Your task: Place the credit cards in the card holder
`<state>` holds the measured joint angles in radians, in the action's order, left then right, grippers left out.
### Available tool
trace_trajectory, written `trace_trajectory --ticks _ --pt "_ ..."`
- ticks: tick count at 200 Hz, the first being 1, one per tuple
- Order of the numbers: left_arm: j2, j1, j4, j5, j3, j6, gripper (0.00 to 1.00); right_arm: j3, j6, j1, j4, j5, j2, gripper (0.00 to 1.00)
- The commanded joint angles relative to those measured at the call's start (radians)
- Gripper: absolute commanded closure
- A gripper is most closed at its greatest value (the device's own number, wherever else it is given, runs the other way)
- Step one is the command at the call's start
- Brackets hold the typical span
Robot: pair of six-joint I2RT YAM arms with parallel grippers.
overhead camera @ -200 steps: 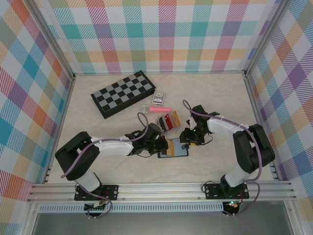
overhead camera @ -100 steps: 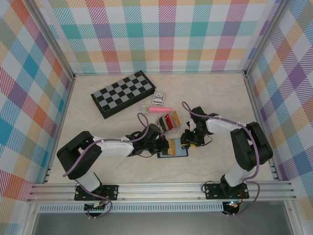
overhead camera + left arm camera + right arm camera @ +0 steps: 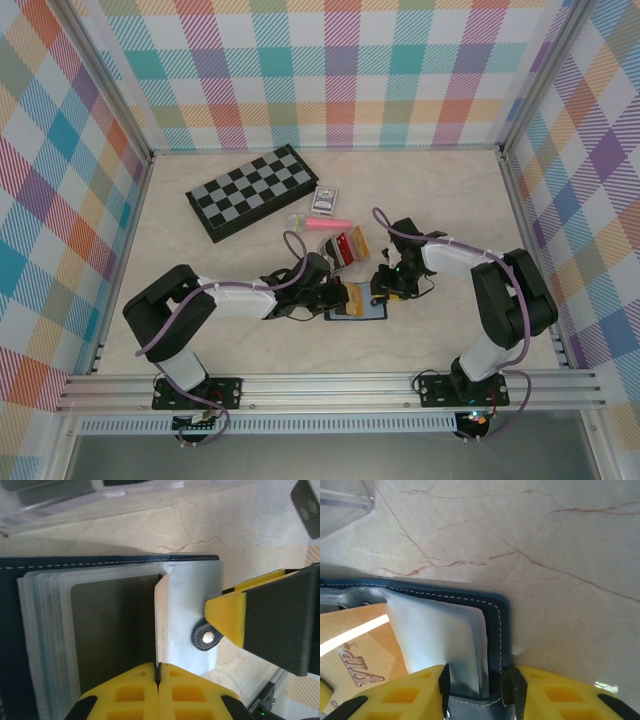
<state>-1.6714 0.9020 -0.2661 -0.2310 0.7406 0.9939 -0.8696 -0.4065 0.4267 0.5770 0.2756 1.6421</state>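
Right end effector (image 3: 478, 684) tightened, grasping card holder (image 3: 470, 599) edge, left end effector (image 3: 158, 674) clenched on an orange card (image 3: 192, 587)

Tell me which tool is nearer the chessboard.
Left. Both are near-right of the chessboard, at the card holder: left tool on its left edge, right tool farther off on its right edge.

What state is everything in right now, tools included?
card holder: open flat, sleeves fanned.
snap tab: unfastened.
orange card: lifted on edge, pinched.
left tool: shut on that orange card.
right tool: astride the card holder's edge, grip unclear.
clear box: holds credit cards on edge.
chessboard: folded shut.
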Motion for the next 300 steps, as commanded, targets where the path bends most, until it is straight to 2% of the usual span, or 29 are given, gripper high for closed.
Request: trace_trajectory --ticks 1,73,112,205,231,245,269,300 --pt "-0.023 0.015 -0.09 -0.022 -0.016 0.021 1.0 0.027 -0.005 0.008 -0.016 -0.006 0.038 0.62" --pt "-0.06 0.015 -0.053 -0.024 -0.008 0.028 1.0 0.023 -0.006 0.008 -0.01 -0.012 0.041 0.62" --pt "-0.104 0.034 0.078 -0.008 0.07 -0.025 0.98 0.024 -0.008 0.007 -0.017 0.008 0.046 0.62" --pt "-0.169 0.074 0.231 0.025 0.21 -0.071 0.8 0.035 -0.029 0.007 -0.027 0.024 0.039 0.65" --pt "-0.193 0.08 0.265 0.013 0.251 -0.084 0.79 0.036 -0.052 0.007 -0.012 -0.006 0.024 0.65" --pt "-0.201 0.084 0.26 0.0 0.262 -0.089 0.73 0.038 -0.064 0.007 -0.006 -0.016 0.019 0.65" --pt "-0.212 0.089 0.254 -0.026 0.28 -0.103 0.71 0.042 -0.088 0.007 -0.007 -0.018 0.01 0.65" --pt "-0.241 0.092 0.246 -0.081 0.301 -0.117 0.66 0.04 -0.12 0.007 0.008 -0.081 -0.011 0.64"
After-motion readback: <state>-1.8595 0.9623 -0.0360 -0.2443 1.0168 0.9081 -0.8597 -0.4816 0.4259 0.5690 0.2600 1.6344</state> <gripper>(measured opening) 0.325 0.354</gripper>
